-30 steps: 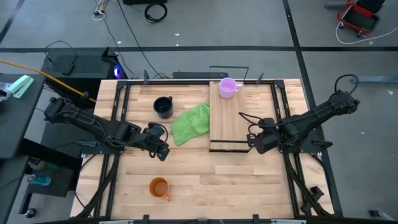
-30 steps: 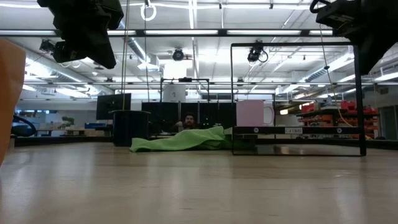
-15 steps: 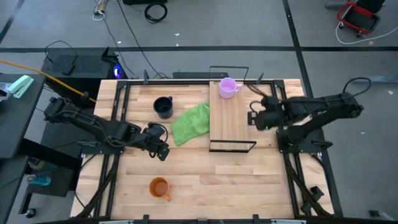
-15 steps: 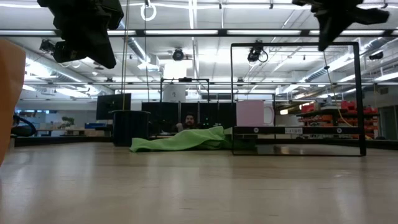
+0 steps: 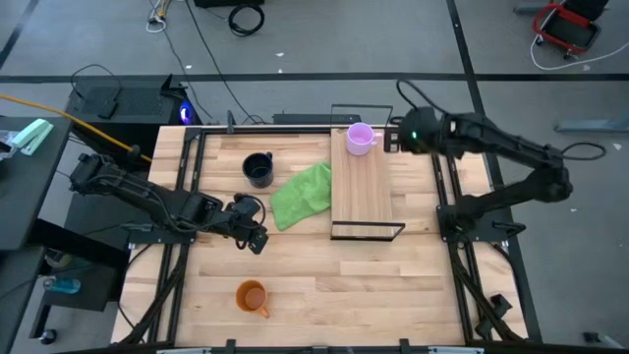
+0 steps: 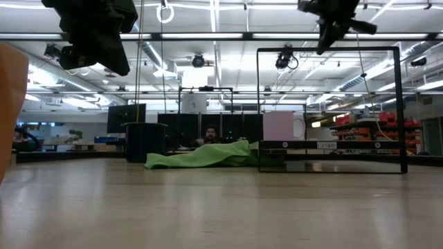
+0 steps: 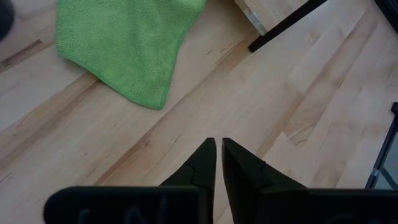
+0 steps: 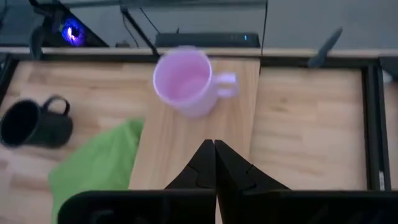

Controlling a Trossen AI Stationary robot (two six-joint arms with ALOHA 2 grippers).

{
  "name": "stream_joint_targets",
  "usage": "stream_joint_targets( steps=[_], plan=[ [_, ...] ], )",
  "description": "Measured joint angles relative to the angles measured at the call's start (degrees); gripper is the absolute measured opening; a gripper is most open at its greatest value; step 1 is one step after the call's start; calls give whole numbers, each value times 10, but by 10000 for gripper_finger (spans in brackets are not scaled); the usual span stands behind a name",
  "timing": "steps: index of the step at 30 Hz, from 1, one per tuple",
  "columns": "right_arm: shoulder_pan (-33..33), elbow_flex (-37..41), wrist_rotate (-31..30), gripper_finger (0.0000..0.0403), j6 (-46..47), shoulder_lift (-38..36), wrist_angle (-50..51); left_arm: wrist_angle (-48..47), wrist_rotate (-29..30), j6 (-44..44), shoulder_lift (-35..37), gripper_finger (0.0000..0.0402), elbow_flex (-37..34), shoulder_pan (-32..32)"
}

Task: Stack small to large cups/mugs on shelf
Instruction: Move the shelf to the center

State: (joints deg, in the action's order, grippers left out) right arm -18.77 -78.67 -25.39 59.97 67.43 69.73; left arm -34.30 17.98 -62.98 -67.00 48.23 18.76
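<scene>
The pale purple mug (image 5: 360,138) stands upright on its base at the far end of the shelf (image 5: 362,192), a light board with a black wire frame. The dark mug (image 5: 258,169) stands on the table, left of the green cloth (image 5: 303,195). The orange mug (image 5: 252,295) stands near the front edge. My right gripper (image 8: 214,149) hovers shut, high above the shelf's far right side, just right of the purple mug (image 8: 186,81). My left gripper (image 7: 216,155) hangs above bare table near the cloth's near corner, its fingers together with nothing between them.
The green cloth (image 7: 124,43) lies flat between the dark mug and the shelf's left edge. Black frame rails (image 5: 192,187) run along both sides of the table. The shelf's wire end frame (image 6: 332,104) stands upright. Bare wood lies between the shelf and the orange mug.
My right gripper has swung from beside the shelf's near right corner toward the table's far edge and risen, turning as it went, and now hangs near the purple mug, still shut. The mugs, cloth and shelf have not moved.
</scene>
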Motion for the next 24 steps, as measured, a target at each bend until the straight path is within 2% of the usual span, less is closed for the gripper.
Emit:
stream_joint_targets(
  steps=[5, 12, 19, 24],
  plan=[
    [-79, -22, 10, 1, -76, 38, -43, 1, 0, -9, 0, 40, 0, 0],
    [-169, -58, 10, 1, -124, 127, -58, 1, 0, -10, 0, 35, 0, 0],
    [-239, -91, 8, 0, -136, 207, -59, 1, 0, -10, 0, 36, 0, 0],
    [-275, -95, -6, 0, -136, 235, -80, 1, 0, -10, 0, 40, 0, 0]
  ],
)
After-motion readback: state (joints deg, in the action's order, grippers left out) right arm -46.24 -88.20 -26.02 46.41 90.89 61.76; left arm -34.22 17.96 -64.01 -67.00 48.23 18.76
